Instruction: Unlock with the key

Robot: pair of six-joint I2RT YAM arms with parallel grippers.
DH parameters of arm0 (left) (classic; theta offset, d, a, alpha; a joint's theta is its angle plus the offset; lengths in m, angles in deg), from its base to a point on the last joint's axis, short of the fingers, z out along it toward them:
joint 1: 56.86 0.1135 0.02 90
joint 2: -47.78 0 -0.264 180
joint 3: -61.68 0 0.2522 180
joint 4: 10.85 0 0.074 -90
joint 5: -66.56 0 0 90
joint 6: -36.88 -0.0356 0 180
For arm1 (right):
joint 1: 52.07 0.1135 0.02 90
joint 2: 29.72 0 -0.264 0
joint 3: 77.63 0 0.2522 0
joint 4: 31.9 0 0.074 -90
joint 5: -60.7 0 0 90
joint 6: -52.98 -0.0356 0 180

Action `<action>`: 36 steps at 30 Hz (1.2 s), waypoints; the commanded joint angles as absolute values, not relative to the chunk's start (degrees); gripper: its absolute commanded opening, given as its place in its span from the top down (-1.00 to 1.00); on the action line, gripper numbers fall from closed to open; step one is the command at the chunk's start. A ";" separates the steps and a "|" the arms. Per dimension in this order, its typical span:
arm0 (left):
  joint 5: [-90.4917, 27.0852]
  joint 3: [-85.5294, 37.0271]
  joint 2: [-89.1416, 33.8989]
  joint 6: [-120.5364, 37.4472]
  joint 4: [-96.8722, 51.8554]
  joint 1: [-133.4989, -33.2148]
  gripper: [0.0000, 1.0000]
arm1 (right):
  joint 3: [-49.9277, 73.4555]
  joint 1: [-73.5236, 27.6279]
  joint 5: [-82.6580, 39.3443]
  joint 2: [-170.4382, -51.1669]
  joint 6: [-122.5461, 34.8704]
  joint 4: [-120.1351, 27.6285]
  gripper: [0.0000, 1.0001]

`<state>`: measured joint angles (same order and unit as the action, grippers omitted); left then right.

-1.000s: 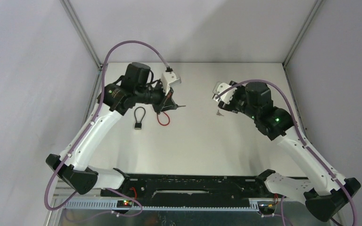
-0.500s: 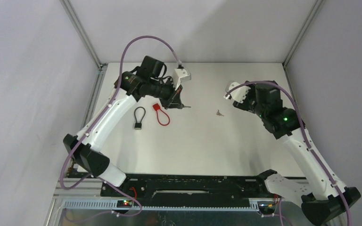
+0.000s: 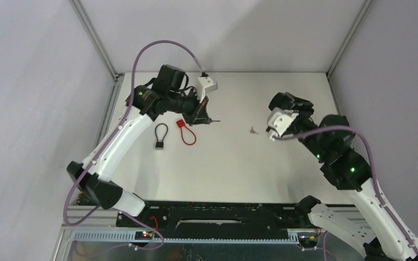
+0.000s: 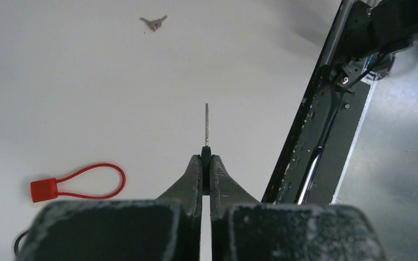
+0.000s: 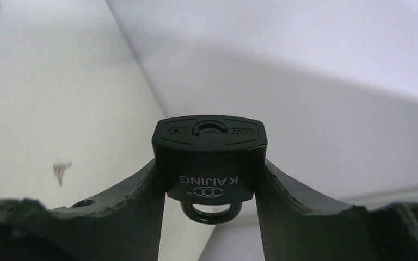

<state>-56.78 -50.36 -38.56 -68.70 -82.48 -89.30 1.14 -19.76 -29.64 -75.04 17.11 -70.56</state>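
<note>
I'm watching the table point(image 3: 223, 163). It's carrying the loose items.

The left arm point(image 3: 121, 135) is reaching over the far left part. The right arm point(image 3: 349, 169) is standing raised on the right side.

The right hand point(image 5: 209, 168) is clamping the black padlock point(image 5: 209, 142) by the sides of its body, one finger on each side. The shackle end is sitting farthest from the wrist camera. The padlock is hanging in the air over the right half of the table, well apart from the left hand.

The left hand point(image 4: 206, 163) is pinching together on the key point(image 4: 206, 125). The blade is sticking straight out past the fingertips and pointing toward the right arm's side.

A red cable lock point(image 4: 43, 190) is lying flat on the table, near the left hand. A black cable lock point(image 3: 158, 144) is lying just left of it, and the two aren't touching.

A small pair of spare keys point(image 3: 253, 130) is lying on the table between the two hands, nearer the right one.
</note>
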 commanded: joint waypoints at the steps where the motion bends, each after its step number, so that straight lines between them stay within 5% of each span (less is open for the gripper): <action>1: -56.37 -47.05 -29.74 -64.53 -78.98 -89.99 1.00 | -4.06 -10.35 -33.53 -72.84 24.35 -51.31 1.00; 10: -55.17 -44.10 -18.91 -60.86 -78.03 -90.86 1.00 | -8.90 8.16 -46.65 -79.26 35.44 -29.38 1.00; 25: -52.96 -41.75 -13.59 -57.96 -76.22 -91.21 1.00 | -20.81 12.17 -42.75 -78.28 34.43 -16.32 1.00; 36: -50.73 -37.03 -14.42 -64.04 -76.74 -91.22 1.00 | -2.56 7.30 -42.62 -86.11 8.20 -61.52 1.00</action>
<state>-52.48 -39.54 -14.43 -60.74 -78.17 -90.88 -13.39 10.05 -43.76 -83.22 20.23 -47.09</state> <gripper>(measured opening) 0.021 0.567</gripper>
